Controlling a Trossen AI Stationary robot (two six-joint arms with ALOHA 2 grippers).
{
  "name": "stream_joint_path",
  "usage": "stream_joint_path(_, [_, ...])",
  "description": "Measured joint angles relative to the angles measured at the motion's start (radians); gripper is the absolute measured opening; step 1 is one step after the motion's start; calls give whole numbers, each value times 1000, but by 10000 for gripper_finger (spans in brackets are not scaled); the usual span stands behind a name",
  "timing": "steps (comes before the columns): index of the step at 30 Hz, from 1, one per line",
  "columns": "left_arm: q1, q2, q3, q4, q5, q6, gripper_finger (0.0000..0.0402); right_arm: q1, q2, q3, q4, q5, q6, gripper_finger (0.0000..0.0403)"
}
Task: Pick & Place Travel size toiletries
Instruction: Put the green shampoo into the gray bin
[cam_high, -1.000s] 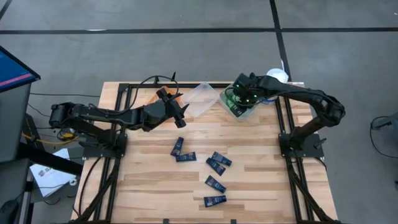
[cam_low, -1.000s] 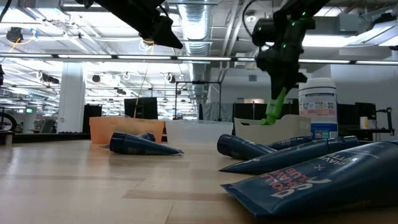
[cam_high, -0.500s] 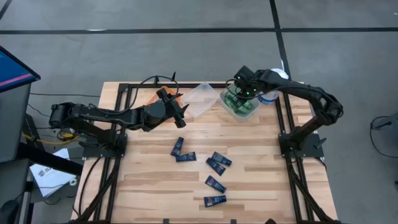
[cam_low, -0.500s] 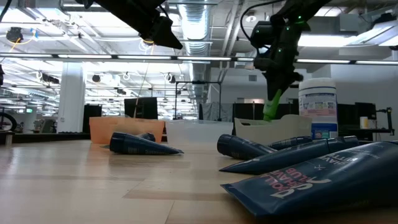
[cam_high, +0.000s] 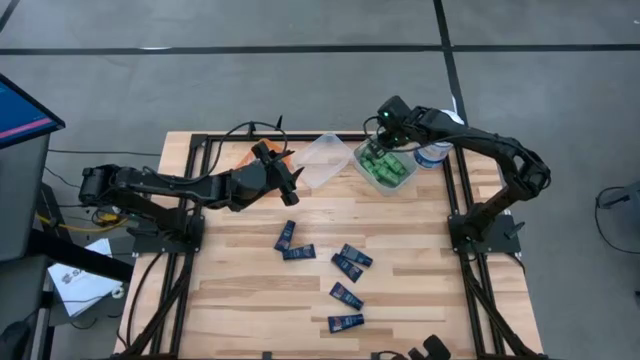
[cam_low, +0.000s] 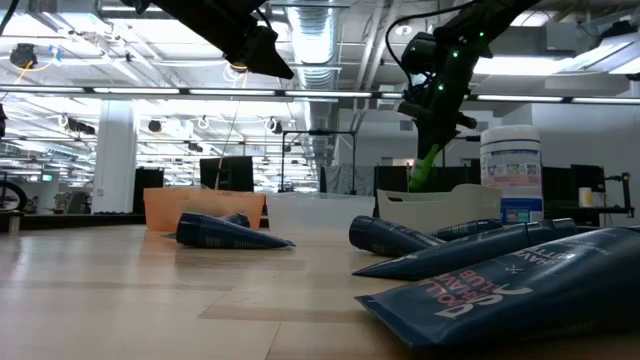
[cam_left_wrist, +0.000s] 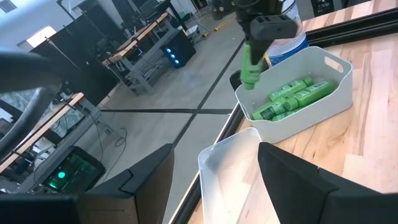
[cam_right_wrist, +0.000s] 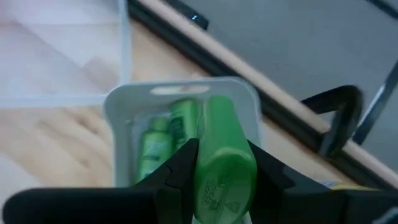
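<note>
My right gripper (cam_high: 386, 120) is shut on a bright green mini bottle (cam_left_wrist: 250, 64) above the far left part of a pale bin (cam_high: 402, 180) that holds several green bottles (cam_left_wrist: 291, 97). The bottle also shows in the low view (cam_low: 427, 166) and the right wrist view (cam_right_wrist: 222, 155). Several dark navy tubes (cam_high: 346, 264) lie flat on the wooden table. My left gripper (cam_high: 292, 180) is open and empty, raised beside a clear bin (cam_high: 325, 160). My right gripper pinches the green bottle's upper end (cam_left_wrist: 248, 48) between its two fingers (cam_right_wrist: 181, 163), which point down from above. The bottle hangs below the fingers, slightly tilted and lifted clear, with its lower end (cam_low: 420, 184) over the bin.
A large white jar with a blue label (cam_low: 511, 170) stands at the far right behind the pale bin. An orange bin (cam_low: 202, 208) stands at the far edge, left of the clear one. The table's near left part is bare wood.
My right gripper has moved toward the table's far edge and a little left, rising slightly, still shut on the green bottle. The bottle has gone with it from over the bin's middle to its far left part.
</note>
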Motion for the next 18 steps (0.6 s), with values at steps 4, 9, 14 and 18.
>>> stream_joint_path(4, [0, 0, 0, 0, -1, 0, 228, -3, 0, 0, 8, 17, -1, 93])
stream_joint_path(9, [0, 0, 0, 0, -4, 0, 226, -5, -1, -40, 19, 18, -1, 93])
stream_joint_path(14, [0, 0, 0, 0, -3, 0, 227, -10, -1, -98, 74, 18, -1, 93])
stream_joint_path(18, [0, 0, 0, 0, -3, 0, 226, -12, -1, -107, 110, 21, -4, 93])
